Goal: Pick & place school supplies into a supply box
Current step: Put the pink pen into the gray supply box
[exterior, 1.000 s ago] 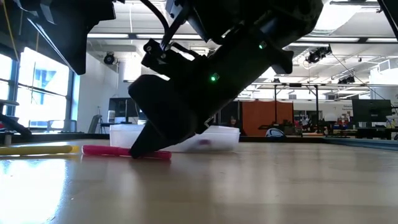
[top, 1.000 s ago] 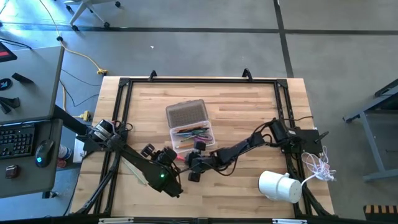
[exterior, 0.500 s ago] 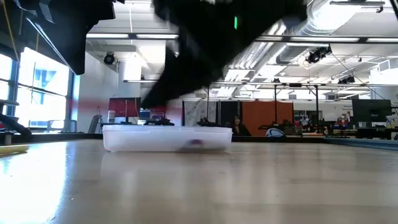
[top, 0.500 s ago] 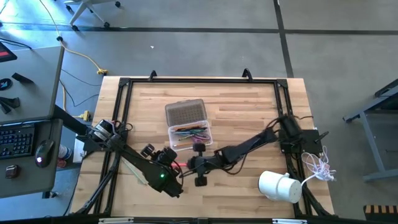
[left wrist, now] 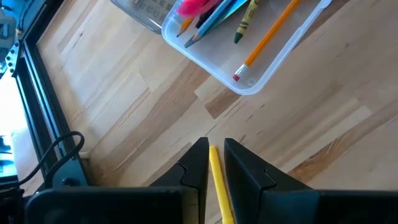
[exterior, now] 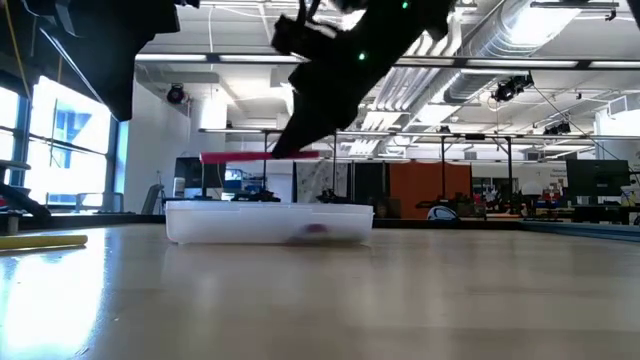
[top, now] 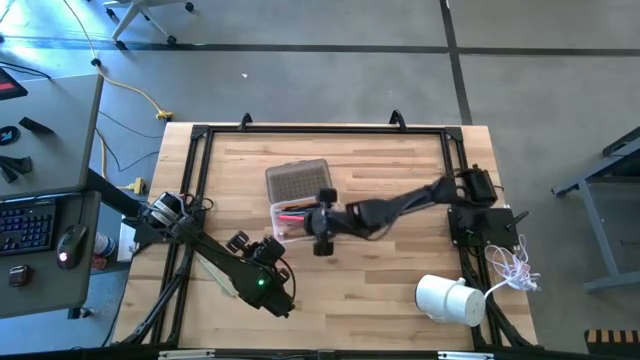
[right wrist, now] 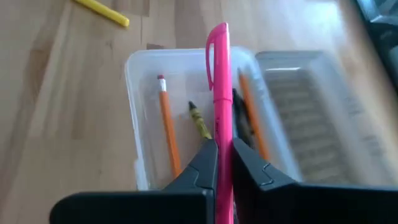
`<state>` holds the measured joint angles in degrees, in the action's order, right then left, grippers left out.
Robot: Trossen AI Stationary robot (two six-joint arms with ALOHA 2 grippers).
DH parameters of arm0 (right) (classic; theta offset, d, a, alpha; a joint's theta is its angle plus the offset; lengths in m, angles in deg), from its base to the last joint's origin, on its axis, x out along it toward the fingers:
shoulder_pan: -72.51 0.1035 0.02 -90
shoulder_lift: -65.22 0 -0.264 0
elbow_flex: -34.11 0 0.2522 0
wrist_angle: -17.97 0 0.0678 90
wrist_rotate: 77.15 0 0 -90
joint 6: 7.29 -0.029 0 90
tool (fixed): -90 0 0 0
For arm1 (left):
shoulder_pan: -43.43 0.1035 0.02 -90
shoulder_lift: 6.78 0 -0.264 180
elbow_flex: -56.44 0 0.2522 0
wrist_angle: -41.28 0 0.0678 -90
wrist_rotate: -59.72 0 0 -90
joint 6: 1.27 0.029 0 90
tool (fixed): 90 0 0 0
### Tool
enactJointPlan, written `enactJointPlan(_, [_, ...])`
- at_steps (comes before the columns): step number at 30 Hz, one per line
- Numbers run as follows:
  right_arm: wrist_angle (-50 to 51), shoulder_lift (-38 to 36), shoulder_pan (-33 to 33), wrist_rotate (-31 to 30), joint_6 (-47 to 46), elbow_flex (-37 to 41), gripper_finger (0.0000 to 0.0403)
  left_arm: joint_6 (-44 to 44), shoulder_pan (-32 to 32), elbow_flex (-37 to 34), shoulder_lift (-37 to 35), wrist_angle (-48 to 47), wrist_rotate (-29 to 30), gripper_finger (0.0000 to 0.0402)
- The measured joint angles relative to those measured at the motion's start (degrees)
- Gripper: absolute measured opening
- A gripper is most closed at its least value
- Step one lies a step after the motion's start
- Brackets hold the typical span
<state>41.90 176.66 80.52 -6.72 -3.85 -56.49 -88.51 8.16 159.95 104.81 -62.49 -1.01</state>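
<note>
My right gripper (top: 318, 216) hangs over the supply box (top: 303, 224), shut on a pink marker (exterior: 262, 156). The box is a clear case on the table; its ribbed lid (top: 298, 182) lies open on the far side. Orange pencils (right wrist: 168, 124), a green crayon (right wrist: 200, 123) and dark pens lie inside the box (right wrist: 134, 68). A yellow marker (exterior: 42, 240) lies flat on the table to the box's left. My left gripper (left wrist: 216, 146) waits just near-left of the box above that marker (left wrist: 219, 183), its fingers almost together. My right gripper pinches the pink marker between its two fingers near one end (right wrist: 222, 140). The fingers come slanting down from the table's right, and the marker runs on along them, with its clip end (right wrist: 217, 37) sticking out ahead. It is lifted clear and level above the box.
A white cylinder (top: 448, 298) lies near the table's near-right corner, with a white cord (top: 515, 265) beside it. Black frame rails (top: 200, 180) run along the table's sides. Bare wood lies right of the box.
My right gripper has lifted the pink marker off the table just near of the box. It has carried the marker up and toward the far edge, over the box. The marker lay flat on the wood a second ago and now hangs level above the box.
</note>
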Motion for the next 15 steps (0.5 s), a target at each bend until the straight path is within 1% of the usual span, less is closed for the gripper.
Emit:
enactJointPlan(3, [-0.61, 2.43, -3.06, 5.03, -1.49, -0.13, 0.0016, 0.00, 0.00, 0.00, 0.00, 0.01, 0.00, 0.0088])
enactJointPlan(7, [0.01, 5.12, -5.32, 8.47, -2.41, 0.02, 0.0028, 0.00, 0.00, 0.00, 0.00, 0.00, 0.00, 0.0088])
enactJointPlan(9, [-0.24, 5.41, -5.84, 9.68, -1.81, -0.07, 0.0034, 0.00, 0.00, 0.00, 0.00, 0.01, 0.03, 0.0088])
enactJointPlan(13, [0.36, 5.97, -5.86, 9.78, -1.34, -0.09, 0.0050, 0.11, 0.00, 0.00, 0.00, 0.01, 0.09, 0.0088])
enactJointPlan(15, [-0.15, 5.93, -5.77, 9.63, 0.56, -0.11, 0.0063, 0.17, 0.00, 0.00, 0.00, 0.01, 0.17, 0.0088])
